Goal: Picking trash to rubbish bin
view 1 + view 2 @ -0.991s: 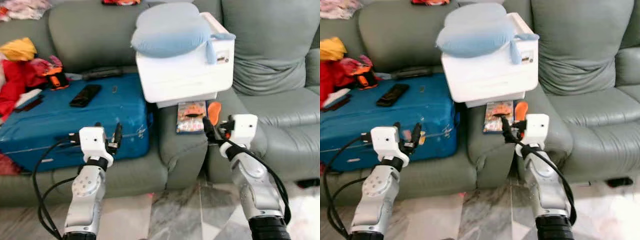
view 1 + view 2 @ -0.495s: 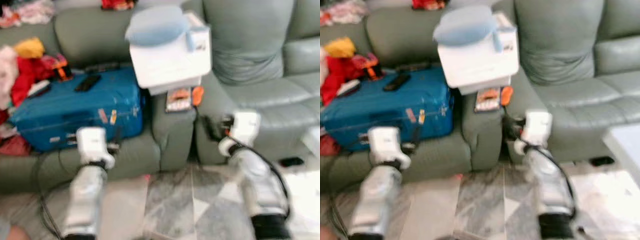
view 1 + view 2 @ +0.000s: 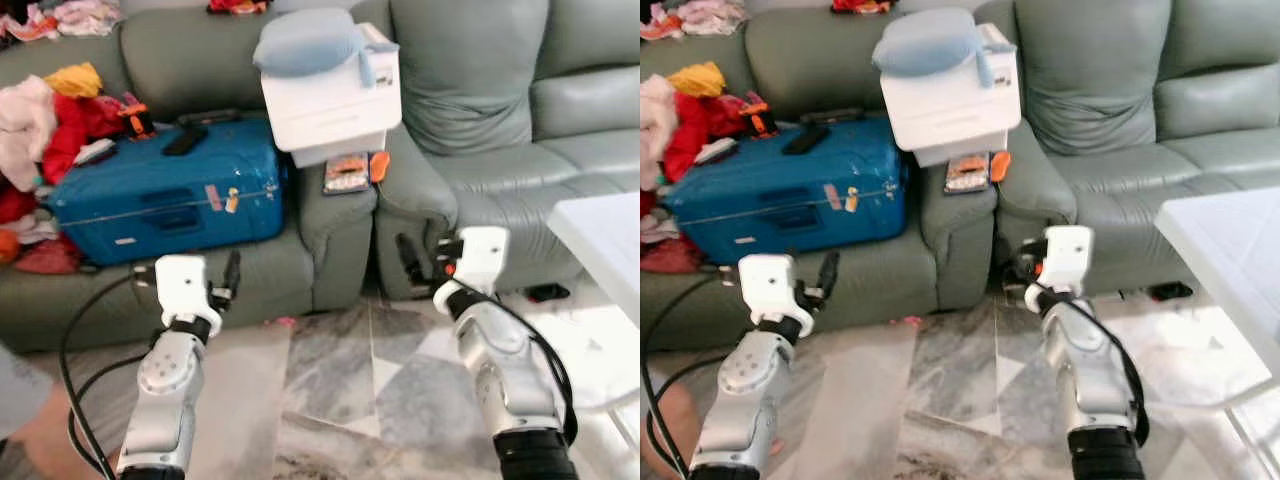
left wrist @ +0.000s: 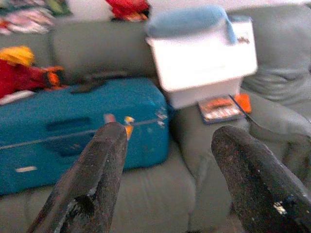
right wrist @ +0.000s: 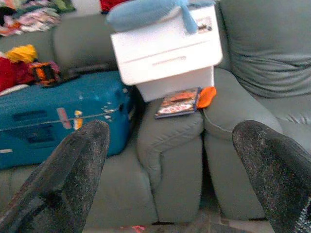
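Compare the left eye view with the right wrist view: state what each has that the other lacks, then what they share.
Left eye view: the white table corner, the marble floor and the left hand. Right wrist view: the right hand up close, black fingers spread open. Shared: the green sofa, blue suitcase, white box under a light blue cushion, and the book.
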Motion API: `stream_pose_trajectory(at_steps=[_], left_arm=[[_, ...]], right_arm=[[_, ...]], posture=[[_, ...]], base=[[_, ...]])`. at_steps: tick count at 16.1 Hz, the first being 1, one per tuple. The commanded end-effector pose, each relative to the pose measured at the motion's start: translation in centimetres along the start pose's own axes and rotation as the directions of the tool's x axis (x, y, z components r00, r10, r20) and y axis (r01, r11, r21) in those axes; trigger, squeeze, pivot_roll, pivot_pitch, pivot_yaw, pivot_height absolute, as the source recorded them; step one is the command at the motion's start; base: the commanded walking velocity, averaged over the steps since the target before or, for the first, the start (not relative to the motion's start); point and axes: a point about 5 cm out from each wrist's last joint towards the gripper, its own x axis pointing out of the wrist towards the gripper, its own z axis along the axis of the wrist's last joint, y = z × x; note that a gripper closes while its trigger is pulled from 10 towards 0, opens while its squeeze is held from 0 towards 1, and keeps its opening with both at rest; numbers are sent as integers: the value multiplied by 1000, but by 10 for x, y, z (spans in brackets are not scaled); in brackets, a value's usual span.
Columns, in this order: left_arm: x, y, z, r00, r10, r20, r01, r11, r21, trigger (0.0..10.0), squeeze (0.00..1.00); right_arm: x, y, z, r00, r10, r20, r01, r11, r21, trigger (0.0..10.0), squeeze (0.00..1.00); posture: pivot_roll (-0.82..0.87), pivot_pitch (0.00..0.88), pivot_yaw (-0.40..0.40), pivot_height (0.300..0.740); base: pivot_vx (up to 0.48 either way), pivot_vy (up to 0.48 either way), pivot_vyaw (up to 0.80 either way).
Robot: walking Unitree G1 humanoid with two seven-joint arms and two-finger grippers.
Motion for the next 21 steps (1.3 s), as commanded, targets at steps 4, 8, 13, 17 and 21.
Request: stream_pose_trajectory(at_steps=[4, 8, 13, 17, 21], left_arm=[[8, -1, 6, 1000, -24, 17, 24, 1000, -7, 10000, 0], [16, -12, 20, 995, -63, 76, 68, 996, -56, 10000, 0], [14, -13, 18, 997, -46, 67, 54, 992, -114, 10000, 0], [18, -15, 18, 997, -35, 62, 43, 990, -134, 10000, 0], [19, -14, 19, 998, -20, 56, 28, 988, -150, 10000, 0]], right_arm=[[5, -5, 7, 1000, -11, 19, 11, 1000, -7, 10000, 0], [5, -7, 7, 1000, -15, 19, 15, 1000, -10, 10000, 0], [2, -1, 4, 1000, -7, 15, 7, 1000, -10, 10000, 0], [2, -2, 6, 999, -24, 24, 24, 1000, 0, 10000, 0], [2, -6, 8, 998, -52, 36, 51, 999, 8, 10000, 0]], posture=[[-25, 0, 113, 740], [-38, 0, 113, 740], [-37, 0, 103, 740], [-41, 0, 111, 740], [-42, 0, 123, 740]], base=[[0, 0, -114], [0, 0, -780], [0, 0, -771], [0, 0, -773], [0, 0, -773]])
